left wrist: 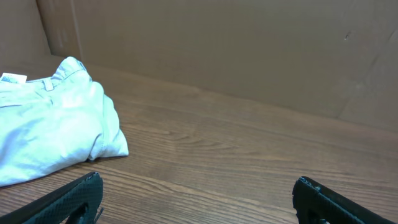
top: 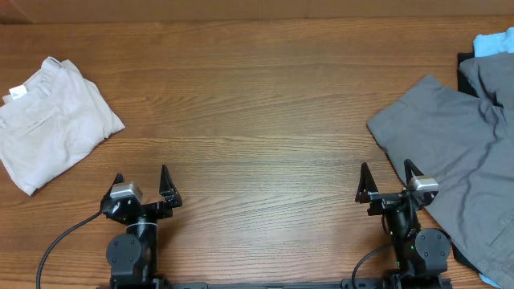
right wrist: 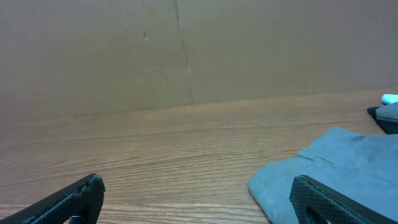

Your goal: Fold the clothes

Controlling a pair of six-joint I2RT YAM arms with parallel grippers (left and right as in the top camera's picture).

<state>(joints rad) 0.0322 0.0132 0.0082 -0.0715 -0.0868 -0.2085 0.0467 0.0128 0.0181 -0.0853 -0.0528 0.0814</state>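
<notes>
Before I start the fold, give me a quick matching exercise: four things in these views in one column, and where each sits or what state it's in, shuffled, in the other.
Things:
1. grey shorts
2. beige shorts
3. light blue cloth
4. left gripper

Places or states:
A. folded, on the left side
B. open, holding nothing, lower left of the overhead view
C. far right corner, cut off by the frame
D. spread loose, not folded, on the right side

Pairs: 1-D, 2-A, 3-C, 4-B.
</notes>
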